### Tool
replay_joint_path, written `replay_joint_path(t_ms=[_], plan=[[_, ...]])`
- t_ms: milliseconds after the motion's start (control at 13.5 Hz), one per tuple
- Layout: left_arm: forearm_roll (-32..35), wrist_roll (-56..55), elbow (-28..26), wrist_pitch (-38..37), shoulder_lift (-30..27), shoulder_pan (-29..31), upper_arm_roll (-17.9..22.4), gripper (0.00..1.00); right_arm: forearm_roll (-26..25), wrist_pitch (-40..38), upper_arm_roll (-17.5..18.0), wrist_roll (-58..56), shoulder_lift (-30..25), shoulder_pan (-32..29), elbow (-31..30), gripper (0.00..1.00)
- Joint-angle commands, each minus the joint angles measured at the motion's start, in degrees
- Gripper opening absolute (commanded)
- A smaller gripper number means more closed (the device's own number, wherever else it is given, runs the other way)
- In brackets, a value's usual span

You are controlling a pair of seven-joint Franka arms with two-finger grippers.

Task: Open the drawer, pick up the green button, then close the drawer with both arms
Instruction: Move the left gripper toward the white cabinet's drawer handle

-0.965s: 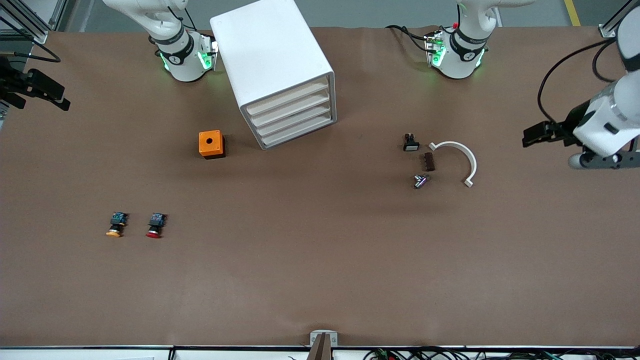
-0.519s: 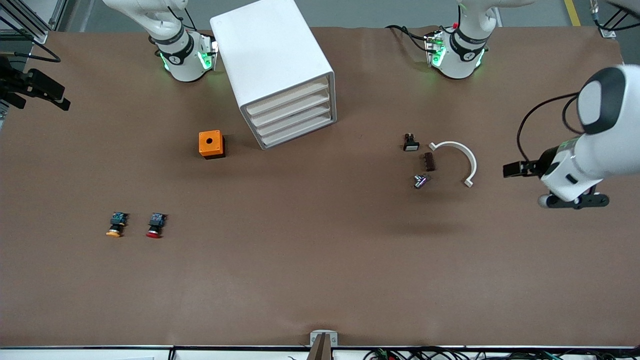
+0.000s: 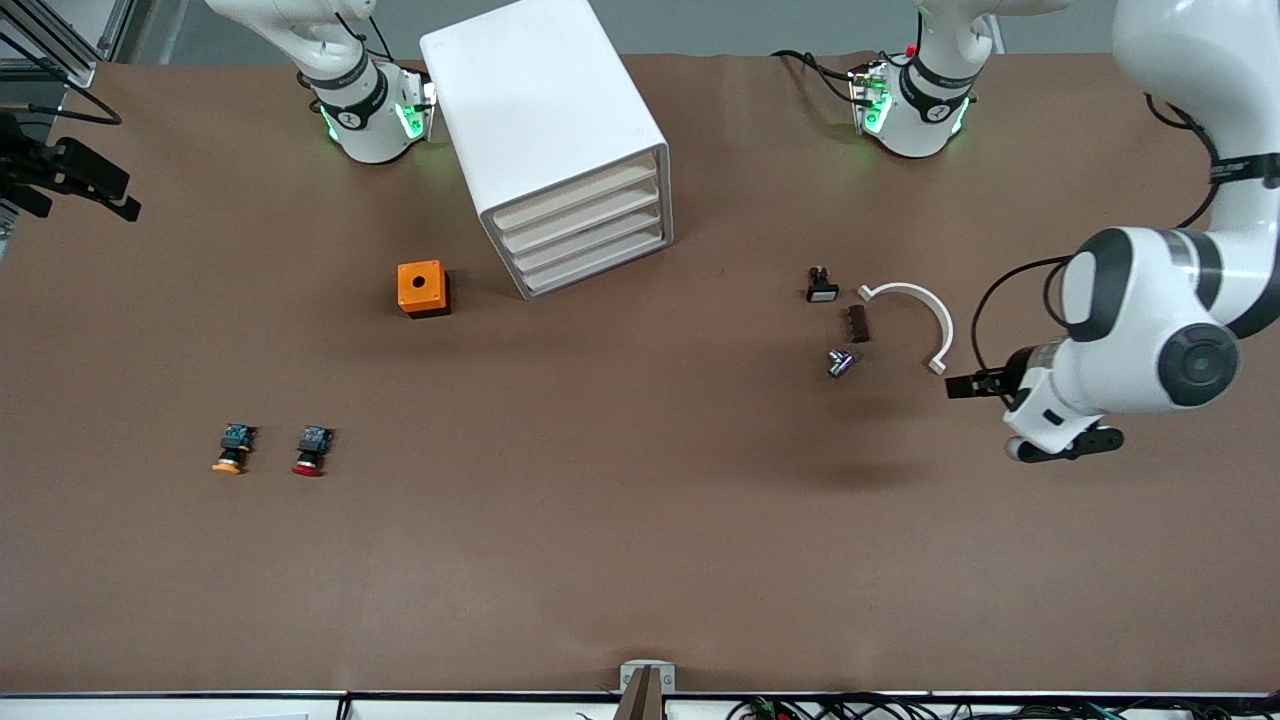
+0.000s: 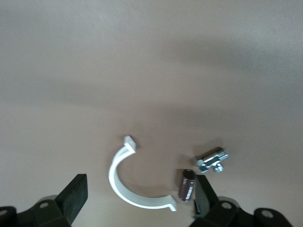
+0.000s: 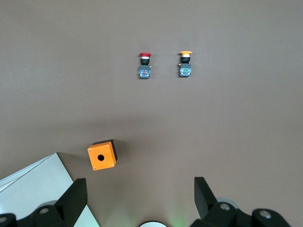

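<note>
The white cabinet [image 3: 545, 120] stands near the right arm's base, and its corner shows in the right wrist view [image 5: 33, 189]. Its four cream-fronted drawers [image 3: 585, 235] are all shut. The green-capped button is out of view. My left gripper [image 3: 970, 385] is open and empty over the table beside a white curved clip [image 3: 925, 305]. In the left wrist view [image 4: 139, 198] the clip [image 4: 124, 189] lies below, between its fingers. My right gripper [image 5: 140, 198] is open and empty, high over the table. It shows at the left edge of the front view.
An orange box with a hole [image 3: 422, 288] sits beside the cabinet. A red-capped button [image 3: 310, 452] and a yellow-capped button [image 3: 232, 450] lie nearer the front camera. A small black switch [image 3: 822, 285], a brown block [image 3: 858, 323] and a metal fitting [image 3: 841, 362] lie by the clip.
The left arm has swung in from the table's end. Its gripper has moved toward the table's middle and the front camera, up to the white clip. Nothing on the table has moved.
</note>
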Motion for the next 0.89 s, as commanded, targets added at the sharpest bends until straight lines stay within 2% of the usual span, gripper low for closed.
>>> replay_joint_path(t_ms=[0,371,519,668,816], plan=[[1.0,-11.2,-0.9,1.6,1.4,-4.4,-0.1,1.00,0.5,0.6,-0.2,1.0,-1.5,0.4,-1.3,1.00],[0.9,-36.0,0.2,1.3,5.6,-14.0,-0.1,1.00,0.5,0.8,-0.2,1.0,-1.5,0.2,-1.5,1.00],[-0.5,-45.3,1.6,0.5,8.0,-16.0,-0.4,1.00,0.5,0.7,-0.2,1.0,-1.5,0.2,-1.6,1.00],[-6.0,-53.9,3.6,-1.1,10.6,-16.0,-2.3,1.00,0.4,0.7,-0.2,1.0,-1.5,0.3,-1.6,1.00],[-12.3,-61.6,6.0,-4.2,13.8,-16.7,-2.5,1.00,0.4,0.7,-0.2,1.0,-1.5,0.3,-1.5,1.00]])
